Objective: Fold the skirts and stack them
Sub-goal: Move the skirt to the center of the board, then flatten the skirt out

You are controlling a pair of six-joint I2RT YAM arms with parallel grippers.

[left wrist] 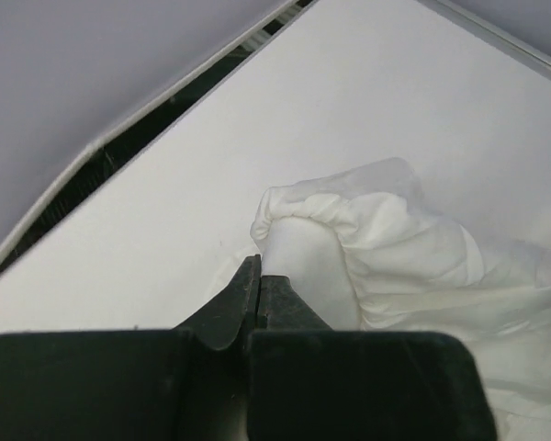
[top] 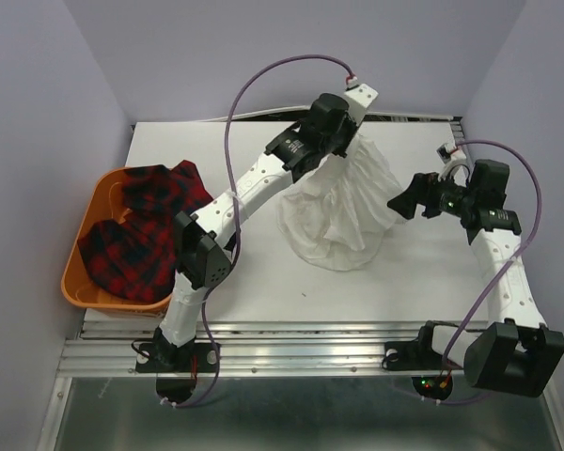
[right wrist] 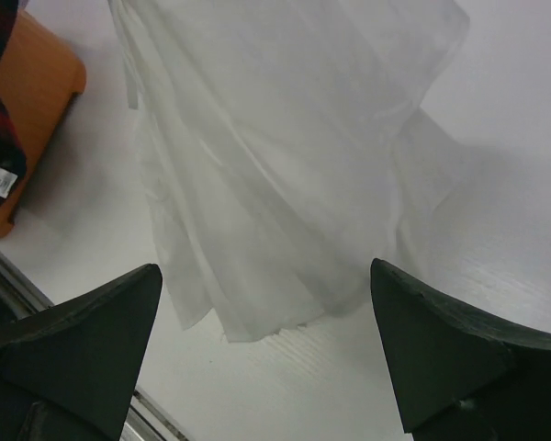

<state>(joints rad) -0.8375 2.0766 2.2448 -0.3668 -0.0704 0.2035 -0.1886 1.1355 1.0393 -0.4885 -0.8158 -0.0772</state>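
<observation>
My left gripper [top: 351, 132] is pinched closed on the top of the white skirt [top: 343, 211], holding it up over the far middle of the table [top: 263, 287] so its hem fans out on the surface. My right gripper [top: 404, 203] stands wide open just beside it. The plaid skirts [top: 136, 230] lie in the orange basket [top: 75, 274] at the left.

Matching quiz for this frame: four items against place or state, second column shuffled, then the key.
1 left gripper
2 right gripper
3 white skirt
4 plaid skirts

A in the orange basket
B open, holding nothing
C shut on the white cloth
D hanging in a cone, hem on the table

Pairs: 1-C, 2-B, 3-D, 4-A
</observation>
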